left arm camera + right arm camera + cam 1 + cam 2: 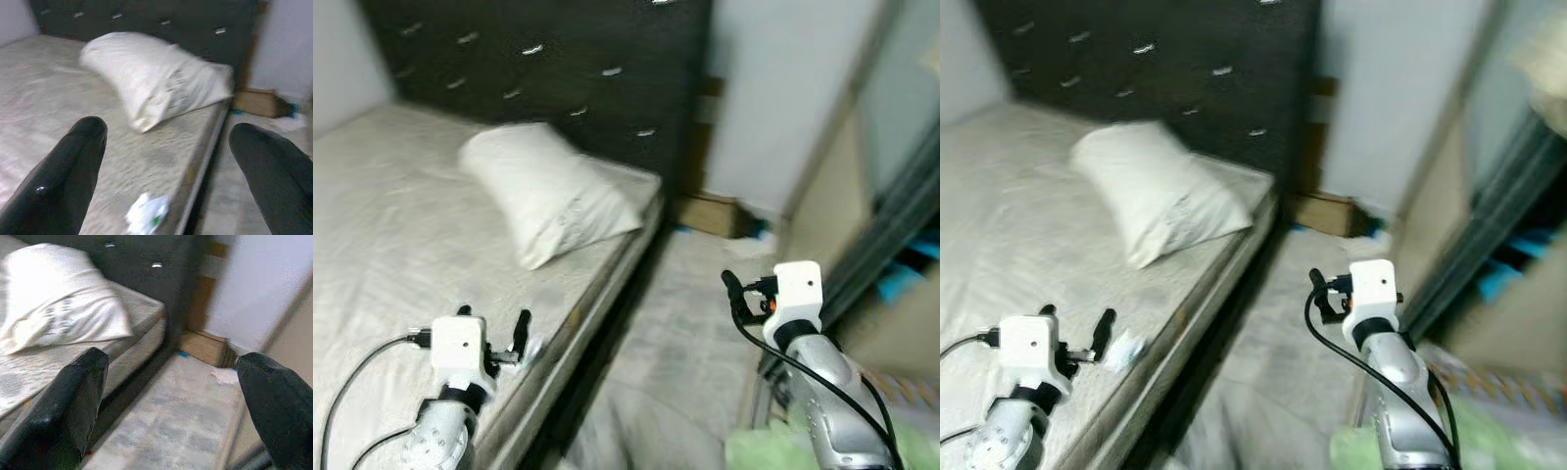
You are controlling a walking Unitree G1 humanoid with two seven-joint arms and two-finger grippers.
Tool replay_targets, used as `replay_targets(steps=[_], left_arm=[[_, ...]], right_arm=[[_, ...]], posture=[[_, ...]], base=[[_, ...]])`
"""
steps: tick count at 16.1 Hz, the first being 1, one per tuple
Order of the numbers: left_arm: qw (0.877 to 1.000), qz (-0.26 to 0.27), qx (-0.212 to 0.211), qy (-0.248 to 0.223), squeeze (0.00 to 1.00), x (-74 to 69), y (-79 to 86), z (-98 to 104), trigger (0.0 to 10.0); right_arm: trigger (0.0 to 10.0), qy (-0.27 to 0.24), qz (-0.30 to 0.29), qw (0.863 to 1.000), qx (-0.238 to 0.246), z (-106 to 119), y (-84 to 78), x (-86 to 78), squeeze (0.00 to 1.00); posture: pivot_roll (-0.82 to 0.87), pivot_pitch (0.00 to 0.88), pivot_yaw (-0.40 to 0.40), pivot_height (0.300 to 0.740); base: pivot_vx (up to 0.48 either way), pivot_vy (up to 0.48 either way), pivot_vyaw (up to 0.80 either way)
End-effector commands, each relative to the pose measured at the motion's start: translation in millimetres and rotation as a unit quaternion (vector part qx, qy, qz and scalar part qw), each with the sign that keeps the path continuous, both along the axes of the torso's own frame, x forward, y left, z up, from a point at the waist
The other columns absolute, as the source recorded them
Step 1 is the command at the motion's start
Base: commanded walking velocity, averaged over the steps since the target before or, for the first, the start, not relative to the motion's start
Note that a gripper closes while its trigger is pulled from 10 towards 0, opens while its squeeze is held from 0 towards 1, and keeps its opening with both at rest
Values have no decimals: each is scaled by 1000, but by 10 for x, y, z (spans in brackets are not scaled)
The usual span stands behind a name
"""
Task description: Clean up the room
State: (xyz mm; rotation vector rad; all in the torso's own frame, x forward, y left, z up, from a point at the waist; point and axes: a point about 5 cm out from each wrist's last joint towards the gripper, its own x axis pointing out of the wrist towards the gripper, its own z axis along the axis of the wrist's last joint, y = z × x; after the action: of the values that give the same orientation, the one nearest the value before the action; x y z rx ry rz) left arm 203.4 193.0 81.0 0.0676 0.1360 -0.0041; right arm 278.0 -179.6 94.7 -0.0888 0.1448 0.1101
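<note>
Your left claw (494, 328) sits spread over the bed (382, 225) edge, aimed towards the pillow — right claw (171, 396) spread too, idle above the floor (675, 323).

One pillow (548, 191), one crumpled wrapper (145, 214), one box (713, 212)

text: none legible | pillow (161, 83): dark print, blurred, unreadable | labels: none
</note>
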Motion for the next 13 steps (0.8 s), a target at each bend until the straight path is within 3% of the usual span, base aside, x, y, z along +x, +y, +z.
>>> replay_targets(steps=[1,8,13], left_arm=[[1000,6,5,-2,0,-1,12,10,10000],[999,30,26,-1,0,13,50,15,10000],[1000,20,23,-7,0,85,11,28,10000]], right_arm=[[10000,-3,6,1000,3,17,17,15,0],[10000,-2,10,1000,9,19,41,36,0],[10000,-9,4,1000,17,50,40,41,0]], posture=[[15,0,-68,740],[21,0,-68,740],[2,0,-59,740]], base=[[0,0,800],[0,0,800],[0,0,800]])
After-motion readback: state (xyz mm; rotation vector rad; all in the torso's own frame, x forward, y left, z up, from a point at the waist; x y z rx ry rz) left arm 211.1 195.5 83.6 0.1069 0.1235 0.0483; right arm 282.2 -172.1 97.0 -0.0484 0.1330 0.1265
